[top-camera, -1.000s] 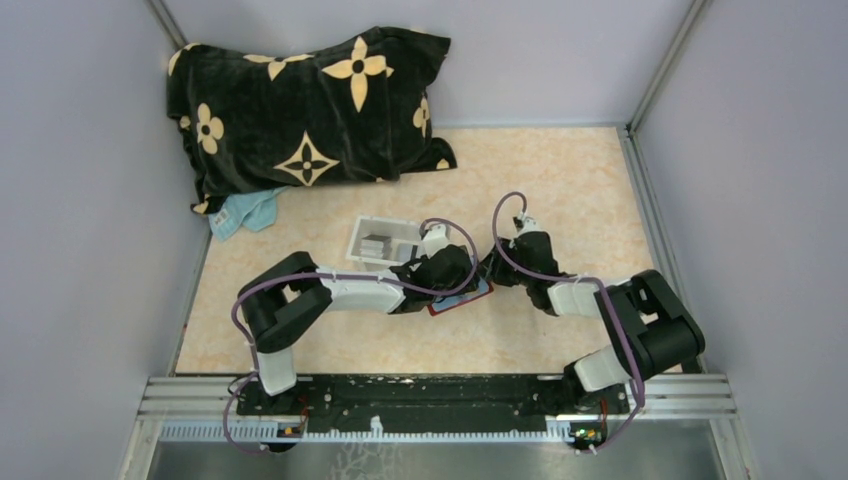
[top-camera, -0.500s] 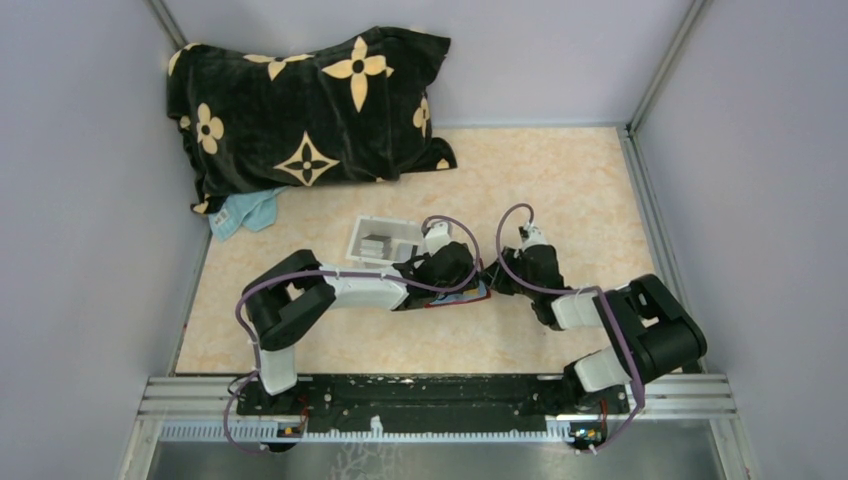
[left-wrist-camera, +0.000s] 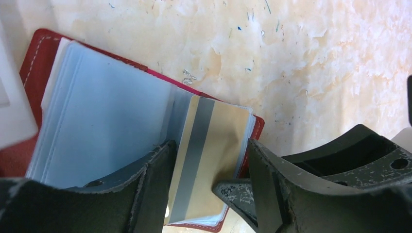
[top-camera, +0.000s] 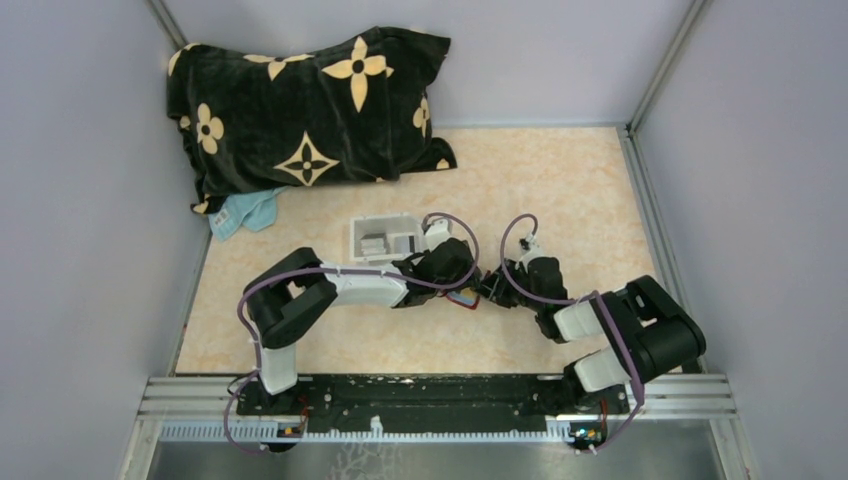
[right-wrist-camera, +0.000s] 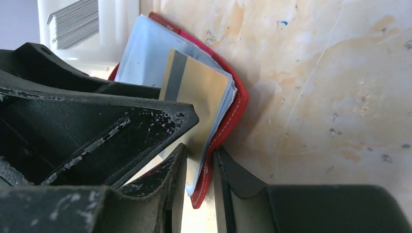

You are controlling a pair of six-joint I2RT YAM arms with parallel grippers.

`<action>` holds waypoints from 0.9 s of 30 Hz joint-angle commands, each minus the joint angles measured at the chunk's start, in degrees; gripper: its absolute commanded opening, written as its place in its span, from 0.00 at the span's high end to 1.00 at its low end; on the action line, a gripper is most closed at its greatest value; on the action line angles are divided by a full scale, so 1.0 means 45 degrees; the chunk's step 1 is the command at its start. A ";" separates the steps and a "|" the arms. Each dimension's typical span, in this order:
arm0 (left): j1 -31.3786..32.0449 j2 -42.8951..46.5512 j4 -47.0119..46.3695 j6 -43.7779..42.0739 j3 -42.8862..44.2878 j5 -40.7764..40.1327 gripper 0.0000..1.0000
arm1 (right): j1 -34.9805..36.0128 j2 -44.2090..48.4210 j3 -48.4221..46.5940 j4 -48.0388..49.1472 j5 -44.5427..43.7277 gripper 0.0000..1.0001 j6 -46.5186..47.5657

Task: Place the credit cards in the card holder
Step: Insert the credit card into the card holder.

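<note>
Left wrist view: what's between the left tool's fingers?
A tan card with a grey stripe, lying on the open card holder. Left wrist view shows it.

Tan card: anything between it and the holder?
Nothing visible. The tan card lies on the holder's clear sleeves, between the left tool's fingers; the right tool clamps the holder's edge. Whether it's inside a sleeve, can't tell.

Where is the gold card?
In the left wrist view, the gold card sits at the right end of the card holder, straddled by the left gripper.

The card holder (left-wrist-camera: 31,63) is red, the card (left-wrist-camera: 218,145) tan with a grey stripe.
</note>
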State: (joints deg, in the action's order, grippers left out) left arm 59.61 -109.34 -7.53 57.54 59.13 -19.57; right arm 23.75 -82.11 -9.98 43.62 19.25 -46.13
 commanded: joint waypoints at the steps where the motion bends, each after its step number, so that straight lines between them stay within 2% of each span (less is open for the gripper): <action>1: 0.0034 -0.2422 0.2390 -0.0174 -0.0695 0.1616 0.34 | 0.0844 -0.0629 0.0216 0.1498 0.2833 0.76 -0.1250; 3: 0.0033 -0.2391 0.2621 -0.0218 -0.0647 0.1519 0.32 | 0.0858 -0.0779 0.0175 0.1731 0.2842 0.80 -0.1378; 9: 0.0034 -0.2067 0.3355 -0.0276 -0.0737 0.1013 0.28 | 0.0856 -0.0677 0.0108 0.1518 0.2499 0.98 -0.1379; 13: 0.0046 -0.1733 0.3891 -0.0175 -0.0748 0.0570 0.26 | 0.0856 -0.0237 -0.0010 0.0813 0.2315 1.00 -0.1185; 15: 0.0052 -0.1496 0.4174 -0.0134 -0.0766 0.0327 0.25 | 0.0856 0.0212 -0.0143 0.0075 0.2189 1.00 -0.0995; 18: 0.0053 -0.1055 0.4401 -0.0062 -0.0914 0.0022 0.16 | 0.0856 0.1117 -0.0613 -0.1989 0.1898 1.00 -0.0489; 22: 0.0051 -0.0503 0.4500 0.0031 -0.1096 -0.0255 0.15 | 0.0831 0.2279 -0.1561 -0.4945 0.1283 1.00 0.0451; 27: 0.0053 -0.0090 0.4564 0.0085 -0.1200 -0.0499 0.15 | 0.0686 0.2391 -0.2608 -0.7314 0.1027 1.00 0.1257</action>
State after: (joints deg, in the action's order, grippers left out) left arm 59.66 -106.34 -3.92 59.18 58.46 -21.06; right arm 26.11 -73.41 -17.04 20.91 20.64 -45.10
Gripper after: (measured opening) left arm 0.840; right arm 0.041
